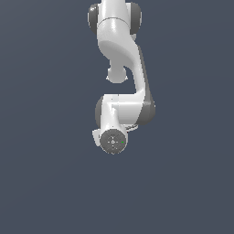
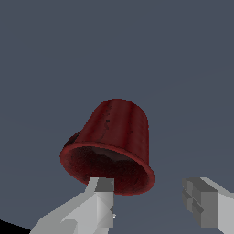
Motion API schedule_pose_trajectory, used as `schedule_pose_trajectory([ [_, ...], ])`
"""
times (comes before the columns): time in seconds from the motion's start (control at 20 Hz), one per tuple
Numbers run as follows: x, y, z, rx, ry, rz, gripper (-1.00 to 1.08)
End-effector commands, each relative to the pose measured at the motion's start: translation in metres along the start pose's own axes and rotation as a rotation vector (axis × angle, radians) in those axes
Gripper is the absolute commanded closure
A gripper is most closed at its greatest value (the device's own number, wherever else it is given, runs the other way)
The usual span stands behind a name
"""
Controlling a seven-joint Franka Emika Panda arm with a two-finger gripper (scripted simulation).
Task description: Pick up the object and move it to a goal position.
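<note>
The object (image 2: 109, 139) is a dark red stubby piece with a flared rim and a dark hollow end, lying tilted on the grey floor in the wrist view. My gripper (image 2: 153, 201) is open above it. One white finger (image 2: 103, 196) overlaps the object's rim, and the other finger (image 2: 203, 205) stands well clear to the side. Nothing is held between them. In the exterior view the arm's wrist (image 1: 113, 140) points straight down and hides both the fingers and the object.
The white arm (image 1: 121, 68) reaches from the top edge of the exterior view toward the middle. A plain dark grey floor (image 1: 45, 183) surrounds it, with no other objects or goal marker in sight.
</note>
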State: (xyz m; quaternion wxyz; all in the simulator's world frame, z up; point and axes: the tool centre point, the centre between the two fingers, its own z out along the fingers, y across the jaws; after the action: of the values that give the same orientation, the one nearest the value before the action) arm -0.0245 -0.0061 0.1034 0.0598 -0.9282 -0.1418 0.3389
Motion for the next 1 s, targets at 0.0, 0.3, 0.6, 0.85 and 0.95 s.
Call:
schedule_pose_trajectory([
  [0.0,-0.001,0.001,0.007,0.012,-0.054,-0.016,-0.2],
  [0.3,-0.005,0.005,0.023,0.037,-0.181,-0.054,-0.2],
  [0.6,-0.009,0.007,0.035,0.057,-0.278,-0.083,-0.2],
  [0.85,-0.012,0.009,0.041,0.066,-0.329,-0.099,-0.2],
  [0.95,-0.013,0.009,0.042,0.068,-0.342,-0.103,-0.2],
])
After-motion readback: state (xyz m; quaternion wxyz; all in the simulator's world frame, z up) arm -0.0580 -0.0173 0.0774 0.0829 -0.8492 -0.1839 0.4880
